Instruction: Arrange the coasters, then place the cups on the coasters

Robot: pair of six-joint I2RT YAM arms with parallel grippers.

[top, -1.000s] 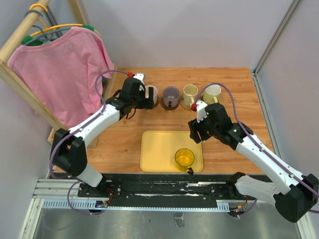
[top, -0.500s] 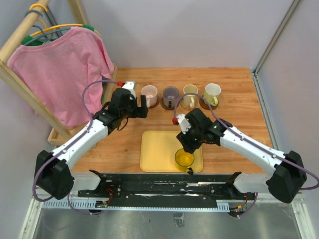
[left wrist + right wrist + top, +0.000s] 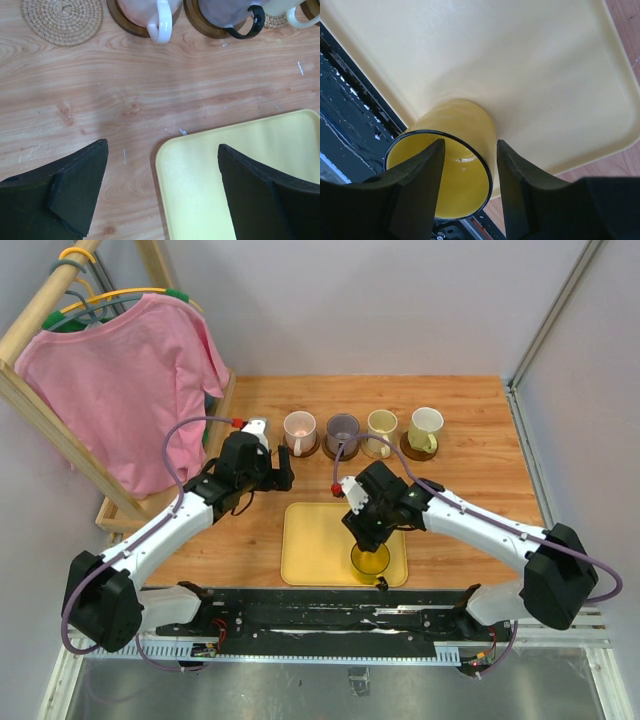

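Four cups stand on coasters in a row at the back: pink cup (image 3: 299,426), purple-grey cup (image 3: 343,429), cream cup (image 3: 381,424) and pale-green cup (image 3: 426,424). A bare tan coaster (image 3: 62,20) lies left of the pink cup (image 3: 150,9). The yellow cup (image 3: 370,559) stands on the yellow tray (image 3: 315,540). My right gripper (image 3: 470,145) is half open and straddles the wall of the yellow cup (image 3: 457,125), one finger inside and one outside. My left gripper (image 3: 162,150) hangs open and holds nothing, over the wood and the tray's corner (image 3: 200,190).
A pink shirt (image 3: 120,370) hangs on a wooden rack at the left, close to my left arm. A black rail (image 3: 330,615) runs along the near edge just in front of the tray. Grey walls close off the back and right.
My right gripper swung left and came down over the yellow cup, its jaws narrowing. My left gripper drew back from the pink cup toward the near side.
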